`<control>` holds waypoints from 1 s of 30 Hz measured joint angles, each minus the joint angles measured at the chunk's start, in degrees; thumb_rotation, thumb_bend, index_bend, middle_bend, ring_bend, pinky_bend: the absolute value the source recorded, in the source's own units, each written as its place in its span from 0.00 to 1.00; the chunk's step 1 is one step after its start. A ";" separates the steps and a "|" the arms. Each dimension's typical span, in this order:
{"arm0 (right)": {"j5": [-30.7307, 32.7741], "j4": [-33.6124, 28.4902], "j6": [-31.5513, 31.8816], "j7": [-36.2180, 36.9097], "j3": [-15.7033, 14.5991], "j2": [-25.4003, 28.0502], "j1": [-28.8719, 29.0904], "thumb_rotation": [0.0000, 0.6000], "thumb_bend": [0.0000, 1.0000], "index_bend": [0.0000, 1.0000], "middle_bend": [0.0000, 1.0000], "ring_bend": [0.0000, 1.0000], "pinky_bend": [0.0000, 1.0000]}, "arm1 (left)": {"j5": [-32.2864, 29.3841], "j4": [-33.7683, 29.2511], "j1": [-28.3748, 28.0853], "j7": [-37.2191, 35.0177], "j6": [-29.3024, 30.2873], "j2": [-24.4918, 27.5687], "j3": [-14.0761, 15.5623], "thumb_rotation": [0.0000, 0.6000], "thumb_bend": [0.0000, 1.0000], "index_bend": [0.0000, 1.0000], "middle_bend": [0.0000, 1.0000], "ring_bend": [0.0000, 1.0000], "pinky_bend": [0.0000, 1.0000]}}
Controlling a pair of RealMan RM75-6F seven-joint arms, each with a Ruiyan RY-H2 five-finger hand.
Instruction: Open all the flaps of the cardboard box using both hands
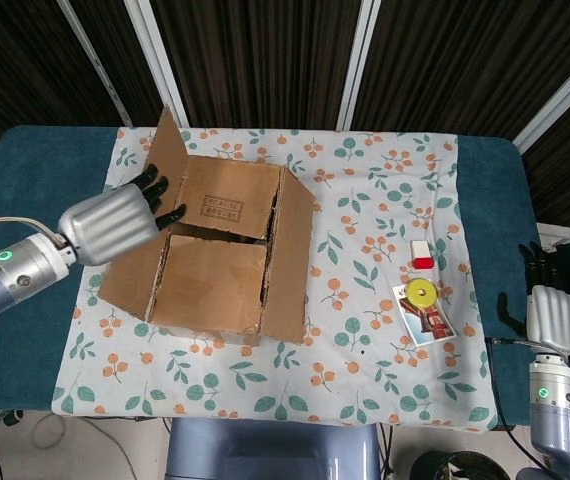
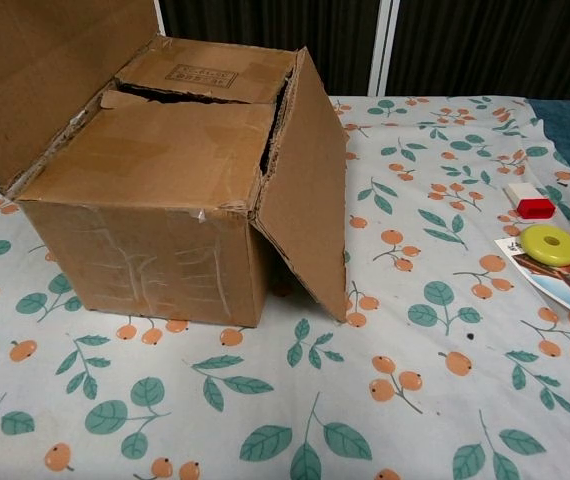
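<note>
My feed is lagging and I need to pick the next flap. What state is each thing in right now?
left flap: folded outward, left hand on it
right flap: folded down along the box side
far inner flap: lying flat, closed
near inner flap: lying flat, closed
right hand: off the table edge, holding nothing
yellow disc: resting on the picture card

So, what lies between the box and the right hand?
In the head view, between box and right hand: a red-white block and a yellow disc on a card.
</note>
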 measured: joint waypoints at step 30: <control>-1.33 -5.73 -0.53 -0.34 0.37 3.58 0.38 1.00 0.53 0.07 0.02 0.01 0.23 | -18.54 1.55 38.29 -2.41 43.10 -20.27 2.86 1.00 0.24 0.03 0.08 0.01 0.04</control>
